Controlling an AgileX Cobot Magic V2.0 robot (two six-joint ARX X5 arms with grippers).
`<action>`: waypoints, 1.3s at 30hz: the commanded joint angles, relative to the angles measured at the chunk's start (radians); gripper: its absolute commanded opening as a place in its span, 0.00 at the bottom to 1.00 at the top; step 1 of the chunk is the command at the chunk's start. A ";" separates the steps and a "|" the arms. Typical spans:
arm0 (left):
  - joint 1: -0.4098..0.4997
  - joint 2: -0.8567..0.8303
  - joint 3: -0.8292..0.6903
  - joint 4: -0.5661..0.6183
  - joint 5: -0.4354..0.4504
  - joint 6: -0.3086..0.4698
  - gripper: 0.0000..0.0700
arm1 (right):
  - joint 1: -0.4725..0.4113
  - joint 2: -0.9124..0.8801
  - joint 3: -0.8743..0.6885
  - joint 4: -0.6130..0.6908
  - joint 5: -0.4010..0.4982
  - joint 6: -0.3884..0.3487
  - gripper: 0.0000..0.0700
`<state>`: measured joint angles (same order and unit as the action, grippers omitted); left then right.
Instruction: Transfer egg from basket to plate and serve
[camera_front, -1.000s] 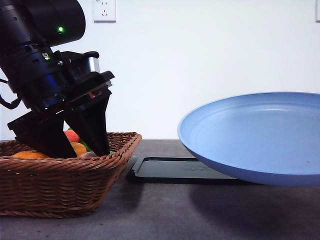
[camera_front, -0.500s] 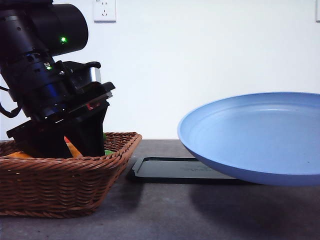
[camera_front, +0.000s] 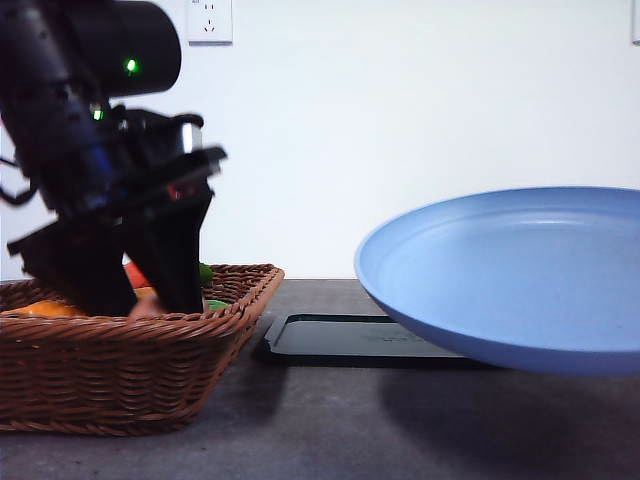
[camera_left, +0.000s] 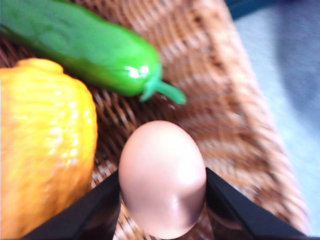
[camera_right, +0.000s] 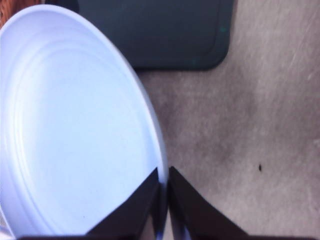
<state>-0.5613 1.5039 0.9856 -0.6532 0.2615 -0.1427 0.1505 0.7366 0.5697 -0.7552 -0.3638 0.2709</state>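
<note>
The pinkish-brown egg (camera_left: 162, 177) sits between my left gripper's (camera_left: 162, 205) two dark fingers (camera_left: 97, 210), which press on both of its sides inside the wicker basket (camera_left: 225, 100). In the front view the left gripper (camera_front: 140, 300) reaches down into the basket (camera_front: 120, 370), with a bit of the egg (camera_front: 143, 305) showing at the rim. My right gripper (camera_right: 164, 200) is shut on the rim of the light-blue plate (camera_right: 75, 125). It holds the plate (camera_front: 520, 280) tilted in the air above the table at the right.
A green vegetable (camera_left: 85, 50) and a yellow-orange corn cob (camera_left: 45, 150) lie in the basket beside the egg. A flat black tray (camera_front: 350, 338) rests on the grey table between basket and plate, also seen as the dark tray (camera_right: 160, 30) beyond the plate.
My left gripper dipped deeper into the basket, then rose slightly and is blurred with motion. The plate has barely moved.
</note>
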 joint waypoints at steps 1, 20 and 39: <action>-0.011 -0.009 0.065 -0.026 0.032 0.031 0.33 | 0.003 0.022 0.021 0.003 -0.012 0.024 0.00; -0.398 0.028 0.242 0.110 -0.061 0.118 0.34 | 0.005 0.244 0.021 0.089 -0.211 0.013 0.00; -0.482 0.217 0.242 0.163 -0.150 0.129 0.41 | 0.005 0.244 0.021 0.095 -0.214 0.010 0.00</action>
<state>-1.0317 1.7027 1.2152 -0.4968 0.1116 -0.0235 0.1513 0.9733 0.5697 -0.6701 -0.5602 0.2844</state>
